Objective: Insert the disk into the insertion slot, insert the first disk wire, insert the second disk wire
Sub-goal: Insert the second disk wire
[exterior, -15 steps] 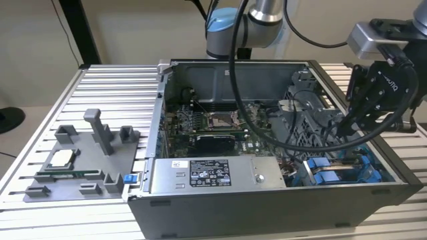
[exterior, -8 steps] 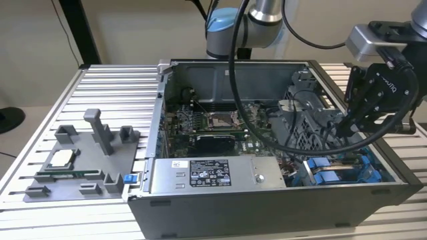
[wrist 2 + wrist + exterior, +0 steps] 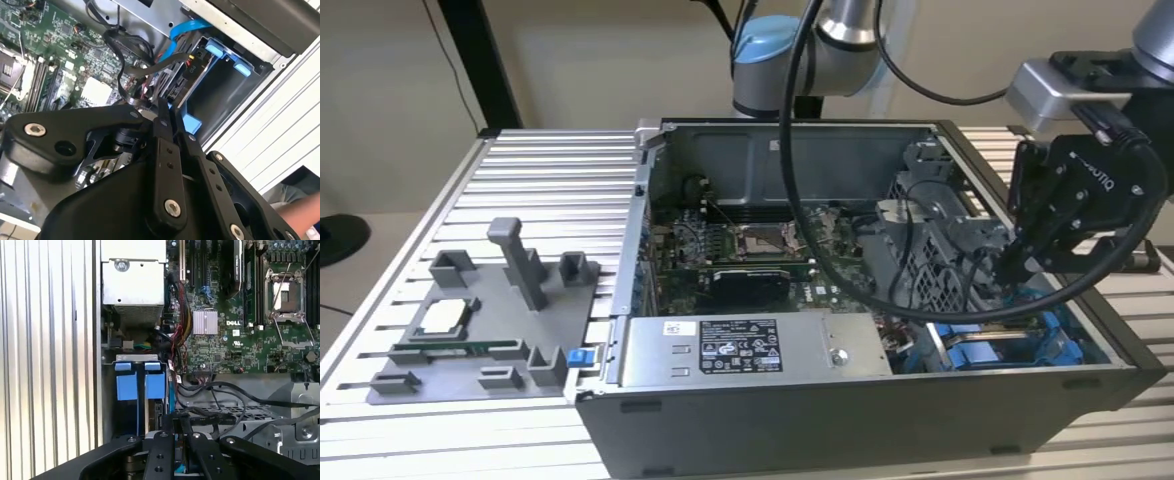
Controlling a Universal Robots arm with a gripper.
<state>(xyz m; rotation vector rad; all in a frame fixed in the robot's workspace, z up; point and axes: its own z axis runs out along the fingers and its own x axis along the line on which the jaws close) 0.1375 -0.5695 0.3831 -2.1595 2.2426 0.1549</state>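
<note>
The disk sits in the insertion slot (image 3: 947, 300) at the case's front corner on the exterior view's right. Its blue frame (image 3: 1001, 342) shows there, and the frame's two blue end tabs (image 3: 140, 385) (image 3: 227, 56) show in both wrist views. My gripper (image 3: 1017, 262) hangs just above the disk's connector end. The fingers (image 3: 163, 150) stand close together, with a narrow gap at the gripper's tips (image 3: 168, 111) (image 3: 182, 424), shut on the dark plug of a black disk wire (image 3: 215, 416). A blue flat cable (image 3: 186, 26) and a red-and-yellow wire bundle (image 3: 150, 87) run to the same end.
The open case holds the motherboard (image 3: 747, 245) and the grey labelled power-supply box (image 3: 747, 350). A grey fixture (image 3: 480, 320) with small parts lies on the slatted table at the exterior view's left. A person's hand (image 3: 300, 215) shows beside the case.
</note>
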